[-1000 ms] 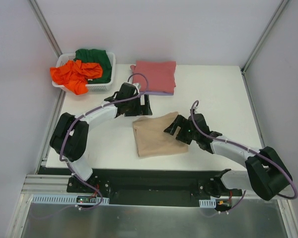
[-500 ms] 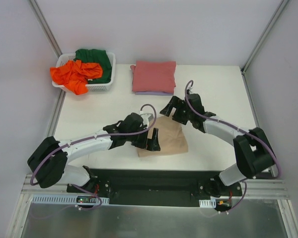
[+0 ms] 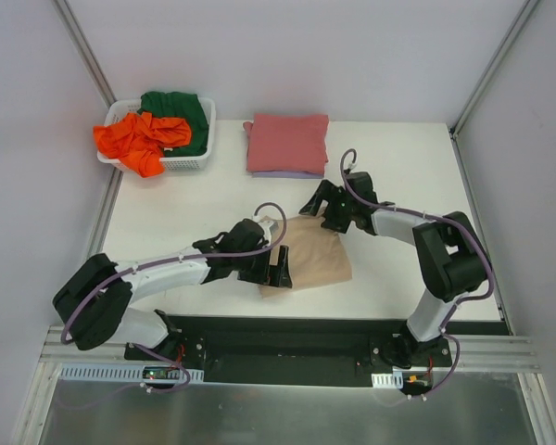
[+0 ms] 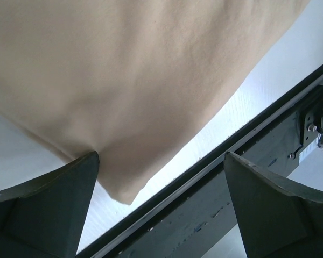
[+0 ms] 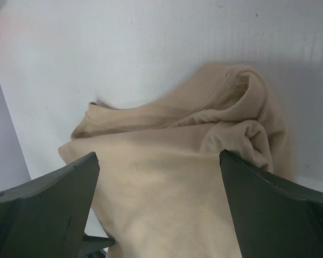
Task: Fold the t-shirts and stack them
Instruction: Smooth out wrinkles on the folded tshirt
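Observation:
The tan-beige t-shirt [image 3: 315, 260] lies folded and rumpled near the table's front middle. My left gripper [image 3: 280, 267] is open at its near left edge; in the left wrist view the cloth [image 4: 124, 80] lies on the table below the spread fingers [image 4: 48, 209], with a corner of it close to the left one. My right gripper [image 3: 315, 206] is open over its far edge; the right wrist view shows the bunched cloth [image 5: 172, 177]. The pinkish-red shirt [image 3: 287, 141] lies folded on the pale lavender one [image 3: 287, 173]. The orange [image 3: 139, 141] and dark green [image 3: 181, 113] shirts fill the basket.
The white slotted basket [image 3: 190, 163] stands at the back left corner. The table's front edge and black rail [image 4: 258, 161] run just below the tan shirt. Grey walls and metal posts [image 3: 486, 79] close in the sides.
My left gripper has come from beside the back stack to the tan shirt's near left edge. My right gripper has moved from its right side to its far edge. The shirt still looks about the same size.

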Action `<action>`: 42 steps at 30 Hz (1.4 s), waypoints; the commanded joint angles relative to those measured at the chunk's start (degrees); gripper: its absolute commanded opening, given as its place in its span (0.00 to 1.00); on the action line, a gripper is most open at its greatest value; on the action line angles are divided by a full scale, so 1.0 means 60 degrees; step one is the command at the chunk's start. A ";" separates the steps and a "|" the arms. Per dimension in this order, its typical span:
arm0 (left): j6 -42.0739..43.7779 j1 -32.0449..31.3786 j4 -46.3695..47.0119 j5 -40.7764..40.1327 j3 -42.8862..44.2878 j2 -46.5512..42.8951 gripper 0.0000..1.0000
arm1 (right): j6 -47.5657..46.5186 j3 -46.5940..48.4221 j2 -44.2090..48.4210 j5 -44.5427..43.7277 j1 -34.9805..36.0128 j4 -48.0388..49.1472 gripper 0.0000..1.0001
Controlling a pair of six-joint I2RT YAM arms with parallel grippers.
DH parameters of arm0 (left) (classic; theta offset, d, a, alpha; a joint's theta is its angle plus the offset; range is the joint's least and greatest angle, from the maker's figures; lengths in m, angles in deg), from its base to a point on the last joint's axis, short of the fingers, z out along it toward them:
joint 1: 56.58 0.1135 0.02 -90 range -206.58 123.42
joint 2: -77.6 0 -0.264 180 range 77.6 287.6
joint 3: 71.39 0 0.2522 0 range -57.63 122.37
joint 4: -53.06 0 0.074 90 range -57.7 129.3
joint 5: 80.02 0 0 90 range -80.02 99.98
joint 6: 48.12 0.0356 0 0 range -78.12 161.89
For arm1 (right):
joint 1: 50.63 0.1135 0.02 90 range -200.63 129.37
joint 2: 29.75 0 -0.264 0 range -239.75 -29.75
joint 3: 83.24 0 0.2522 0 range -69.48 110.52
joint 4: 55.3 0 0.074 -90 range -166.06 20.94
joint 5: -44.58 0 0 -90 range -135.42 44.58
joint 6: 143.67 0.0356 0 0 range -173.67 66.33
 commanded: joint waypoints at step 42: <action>-0.1579 0.1992 -0.1486 -0.1797 0.1101 0.2301 0.12 | -0.2381 -0.1428 0.1599 -0.1613 0.0762 -0.3728 0.58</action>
